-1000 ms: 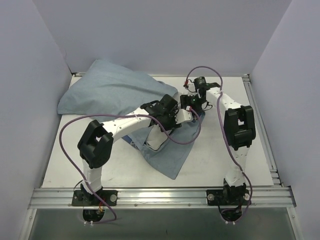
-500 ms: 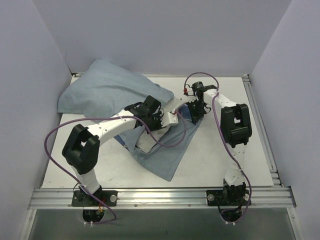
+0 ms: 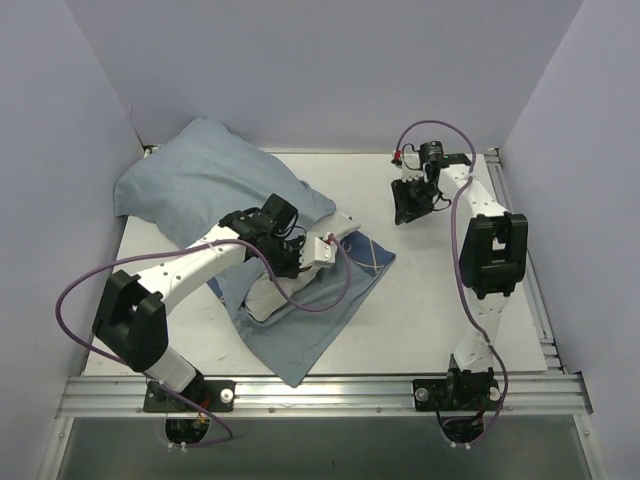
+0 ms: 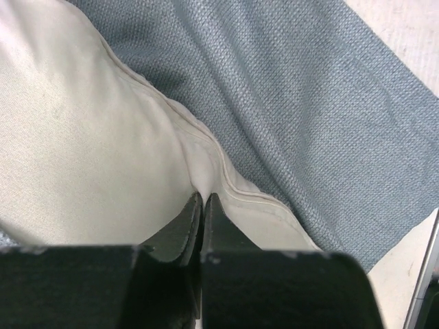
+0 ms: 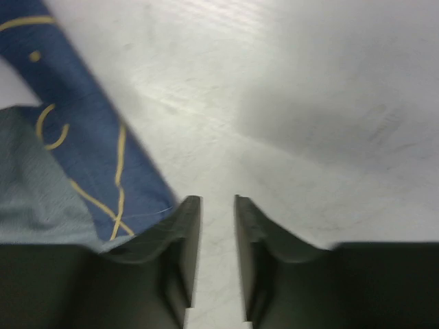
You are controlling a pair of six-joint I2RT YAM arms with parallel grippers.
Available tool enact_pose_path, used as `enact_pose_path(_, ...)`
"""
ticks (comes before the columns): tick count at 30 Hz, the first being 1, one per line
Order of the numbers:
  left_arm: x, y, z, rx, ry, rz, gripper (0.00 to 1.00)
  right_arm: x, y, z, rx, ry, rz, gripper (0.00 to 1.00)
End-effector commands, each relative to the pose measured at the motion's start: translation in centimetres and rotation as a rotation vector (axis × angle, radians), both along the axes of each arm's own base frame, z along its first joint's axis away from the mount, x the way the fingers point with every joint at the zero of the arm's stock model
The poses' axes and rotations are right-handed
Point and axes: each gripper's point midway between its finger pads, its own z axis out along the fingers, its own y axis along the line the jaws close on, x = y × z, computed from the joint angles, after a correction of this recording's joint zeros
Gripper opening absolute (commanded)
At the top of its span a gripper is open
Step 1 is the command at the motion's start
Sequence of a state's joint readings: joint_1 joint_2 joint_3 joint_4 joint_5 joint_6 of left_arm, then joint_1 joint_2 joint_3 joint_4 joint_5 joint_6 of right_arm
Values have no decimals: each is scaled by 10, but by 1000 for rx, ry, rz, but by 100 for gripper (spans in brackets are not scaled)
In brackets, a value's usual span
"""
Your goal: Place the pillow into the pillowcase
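Top view, near edge first. The loose near corner of the pillowcase (image 3: 300, 345) lies flat toward 6 o'clock on the table (image 3: 440, 300), nothing pinning it.

Mid-table: the pillow (image 4: 82, 137) shows white through the case mouth, bare on both sides of the left gripper. The left gripper (image 4: 203, 204) is clenched on the pillow's seamed edge, a thin pinch right at the piping, with grey-blue cloth just beside it toward 2 o'clock.

Toward 1 o'clock: the right gripper (image 5: 218, 205) hangs over bare table, jaws slightly parted and holding nothing. The navy printed side (image 5: 89, 137) of the case sits just beside it toward 9 o'clock, ungripped.

Far left, 10 o'clock: the case lies spread and loose.

Risks, my judgement:
- No hold on the case mouth. If I push the pillow toward 10 o'clock, the whole case may slide with it rather than take it in.
- The seam pinch is shallow and could slip off under load.
- The slack mouth could fold under the pillow and block entry.
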State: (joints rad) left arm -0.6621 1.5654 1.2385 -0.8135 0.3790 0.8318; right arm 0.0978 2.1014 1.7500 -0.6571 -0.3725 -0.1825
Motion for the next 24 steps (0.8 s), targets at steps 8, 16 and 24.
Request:
enact_pose_path(8,-14,-10,22,-128,121,-35,0,-110,85,1,28,-19,522,50)
enact_pose_path(16,-15,-3,18,-109,127,-18,0,-131,92,-44,-226,-27,659,48)
enact_pose_path(24,-17,5,15,-98,121,-10,0,-124,77,-56,-342,-30,655,4)
